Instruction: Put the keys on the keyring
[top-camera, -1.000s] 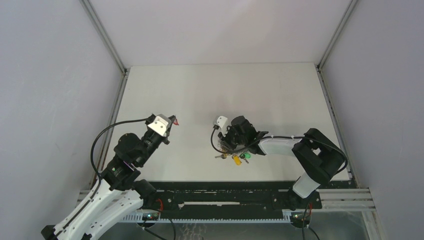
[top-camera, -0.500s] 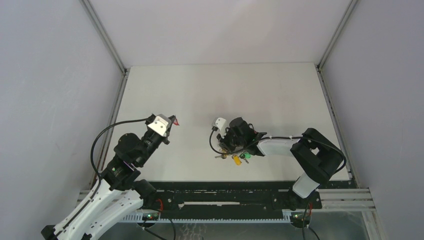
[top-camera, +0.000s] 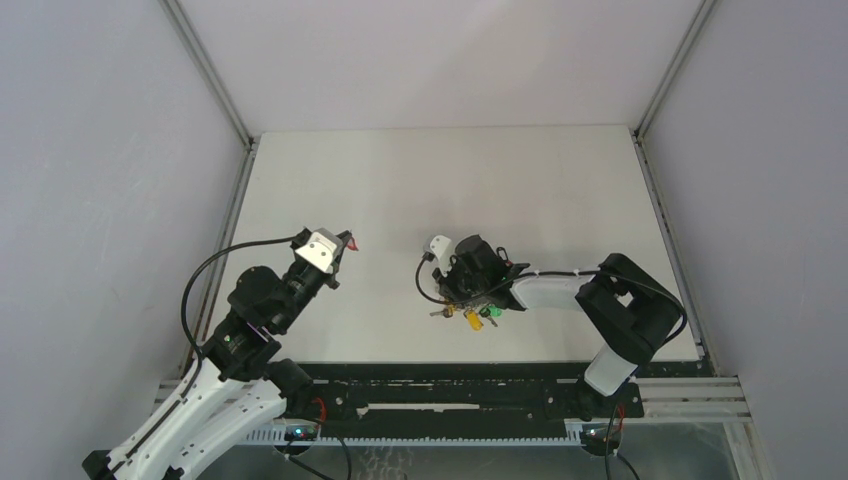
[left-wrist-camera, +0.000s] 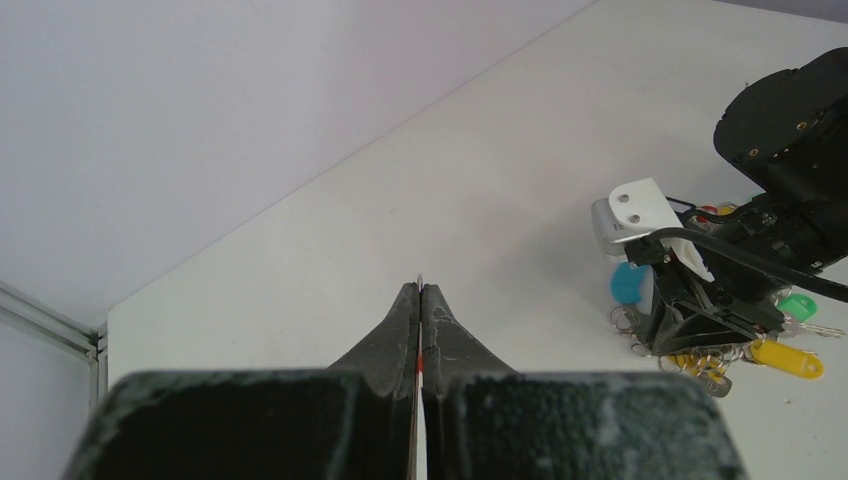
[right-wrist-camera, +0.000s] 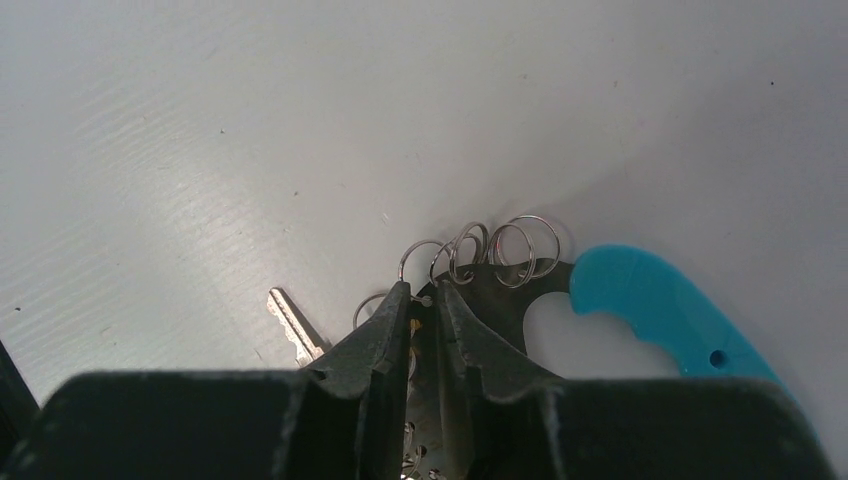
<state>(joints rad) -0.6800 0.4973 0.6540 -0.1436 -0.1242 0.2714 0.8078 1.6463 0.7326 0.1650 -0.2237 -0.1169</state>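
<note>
Left hand, clenched on the red-tagged key over the left of the tabletop, and right hand, pinching the metal edge of the keyring near centre, stand well apart; the joining step is pending, and next the key must likely travel right for threading.

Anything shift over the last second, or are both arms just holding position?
The right arm edged slightly left, with the right gripper clamped on the keyring throughout. The tagged keys on it barely shifted on the table. The left gripper stayed put, shut on the red-tagged key. Nothing was picked up or released.
</note>
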